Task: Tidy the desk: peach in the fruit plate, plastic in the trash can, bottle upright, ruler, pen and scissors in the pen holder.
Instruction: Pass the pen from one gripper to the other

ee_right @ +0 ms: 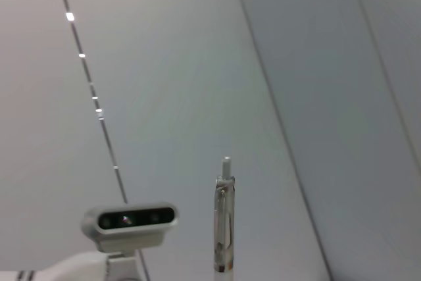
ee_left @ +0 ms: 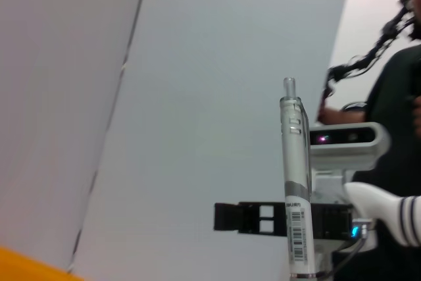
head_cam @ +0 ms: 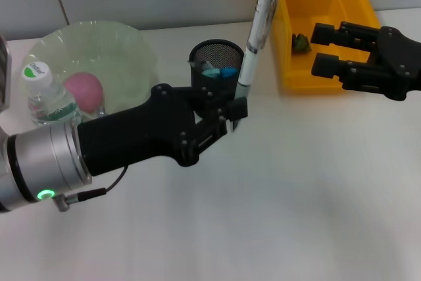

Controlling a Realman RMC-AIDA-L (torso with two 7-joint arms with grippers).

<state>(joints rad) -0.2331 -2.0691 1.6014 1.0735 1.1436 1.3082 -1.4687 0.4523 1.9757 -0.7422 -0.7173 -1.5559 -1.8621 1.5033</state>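
Left gripper [head_cam: 231,115] sits near the middle of my desk view, its fingers pinched tight on the low end of the pen [head_cam: 255,31]. I see the pen standing almost straight up, tipped a little toward 1 o'clock, with its clicker end on top. In the left wrist view the pen [ee_left: 295,182] stands tall in front of a plain wall.

Just behind the gripper, at 12 o'clock from it, is the black mesh pen holder [head_cam: 215,64] with something blue inside. The pen is beside the holder, at its 3 o'clock side, not in it.

Out at 9 o'clock the bottle [head_cam: 47,97] stands up, just in front of the fruit plate [head_cam: 125,44], and the pink peach [head_cam: 84,90] lies in that plate.

Right gripper [head_cam: 327,48] hangs at 2 o'clock, fingers spread apart and holding nothing, over the yellow trash can [head_cam: 316,4]. A small green thing [head_cam: 301,43] lies in the can.
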